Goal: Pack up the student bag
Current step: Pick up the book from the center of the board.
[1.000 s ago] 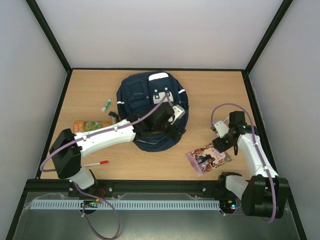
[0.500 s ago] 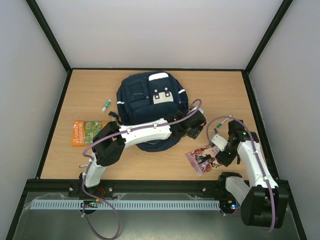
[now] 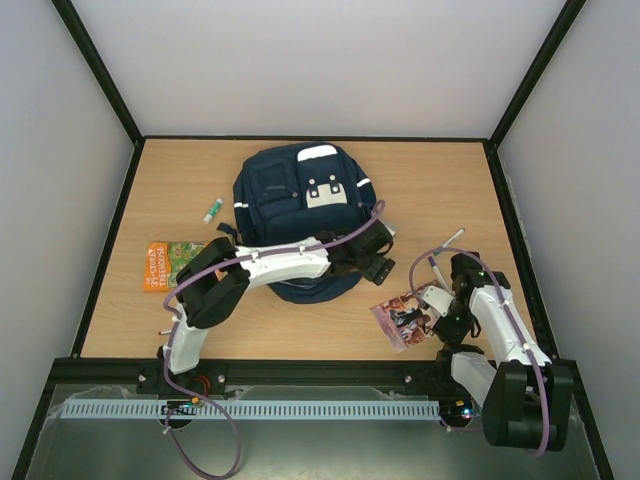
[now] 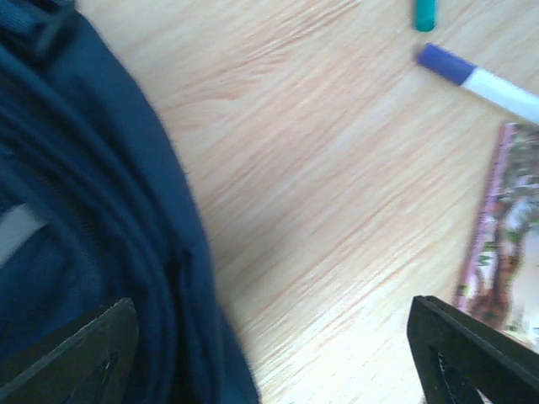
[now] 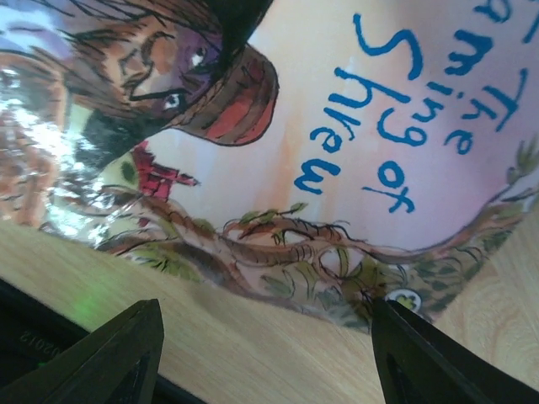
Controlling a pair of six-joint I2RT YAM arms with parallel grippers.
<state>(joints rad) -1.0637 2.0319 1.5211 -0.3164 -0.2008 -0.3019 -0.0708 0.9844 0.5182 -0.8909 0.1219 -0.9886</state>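
Right wrist: pink book [image 5: 328, 101] reads "ming of the Shrew".

1. The backpack [image 3: 285, 195] is large, navy blue and made of fabric, rounded in outline.
2. It lies flat on the wooden table [image 3: 440, 180] with its front face up, in the far half, a little left of the middle.
3. A white-grey patch [image 3: 322, 193] with two dark dots sits on the front, towards the right side.
4. Thin white stripes [image 3: 241, 203] mark its left and right sides, and a pale strip lies at the far edge.
5. A front pocket [image 3: 272, 185] lies left of the patch.
6. Its near edge is partly hidden from above; the left wrist view shows folded blue fabric resting on the wood.
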